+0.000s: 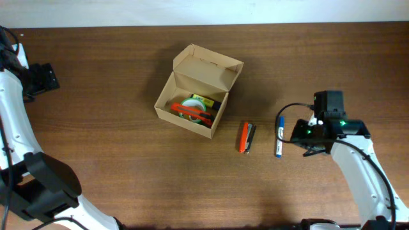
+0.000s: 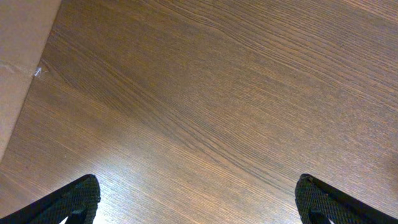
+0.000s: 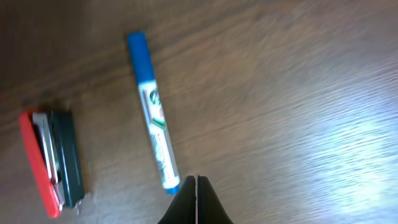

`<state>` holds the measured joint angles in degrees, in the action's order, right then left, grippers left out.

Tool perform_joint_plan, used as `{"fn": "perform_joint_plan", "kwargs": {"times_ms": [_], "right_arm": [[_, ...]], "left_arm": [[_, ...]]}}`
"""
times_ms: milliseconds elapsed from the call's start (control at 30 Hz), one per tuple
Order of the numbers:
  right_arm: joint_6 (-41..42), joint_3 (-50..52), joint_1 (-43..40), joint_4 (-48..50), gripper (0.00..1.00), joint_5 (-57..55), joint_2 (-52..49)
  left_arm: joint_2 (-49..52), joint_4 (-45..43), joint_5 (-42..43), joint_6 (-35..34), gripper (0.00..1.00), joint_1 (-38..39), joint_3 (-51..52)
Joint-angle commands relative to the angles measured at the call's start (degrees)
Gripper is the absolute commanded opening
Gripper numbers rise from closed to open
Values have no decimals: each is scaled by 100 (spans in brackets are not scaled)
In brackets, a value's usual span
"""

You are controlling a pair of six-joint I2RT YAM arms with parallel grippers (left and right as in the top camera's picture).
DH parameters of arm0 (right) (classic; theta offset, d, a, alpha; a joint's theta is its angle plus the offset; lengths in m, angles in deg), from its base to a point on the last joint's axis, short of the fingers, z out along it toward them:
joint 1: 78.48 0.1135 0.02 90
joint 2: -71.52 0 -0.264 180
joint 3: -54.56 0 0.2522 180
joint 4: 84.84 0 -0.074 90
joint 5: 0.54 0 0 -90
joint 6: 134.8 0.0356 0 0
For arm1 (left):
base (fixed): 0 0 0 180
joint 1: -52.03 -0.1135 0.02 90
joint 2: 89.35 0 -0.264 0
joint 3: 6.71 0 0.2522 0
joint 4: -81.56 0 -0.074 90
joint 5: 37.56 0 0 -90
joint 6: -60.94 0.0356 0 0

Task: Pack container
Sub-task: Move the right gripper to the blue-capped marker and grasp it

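Note:
The container (image 1: 167, 110), a tan cardboard box, stands at the table's middle with its flap lid (image 1: 211, 66) raised. A green-and-white tape roll (image 1: 192, 102) and a red item (image 1: 195, 114) lie inside. To its right on the table lie a red-and-black stapler (image 1: 246, 137) (image 3: 53, 162) and a blue marker (image 1: 279, 137) (image 3: 154, 118). My right gripper (image 1: 308, 151) (image 3: 197, 182) is shut and holds nothing, its tips just right of the marker's near end. My left gripper (image 1: 45, 78) (image 2: 199, 199) stands open over bare wood at the far left, far from the box.
The brown wooden table (image 1: 115, 166) runs across the whole view. A pale tan surface (image 2: 18, 68) borders the wood at the left of the left wrist view. The right arm (image 1: 361, 172) comes in from the lower right, the left arm (image 1: 19, 147) along the left edge.

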<state>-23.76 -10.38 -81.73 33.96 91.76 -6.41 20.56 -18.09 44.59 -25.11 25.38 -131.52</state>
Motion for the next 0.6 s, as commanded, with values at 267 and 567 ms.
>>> {"fn": "perform_joint_plan", "kwargs": {"times_ms": [267, 567], "right_arm": [[-603, 175, 433, 444, 7, 699, -728], [-555, 162, 522, 1097, 55, 540, -1523]], "left_arm": [[-42, 2, 59, 109, 100, -4, 50], [-42, 2, 59, 109, 100, -4, 50]]}}
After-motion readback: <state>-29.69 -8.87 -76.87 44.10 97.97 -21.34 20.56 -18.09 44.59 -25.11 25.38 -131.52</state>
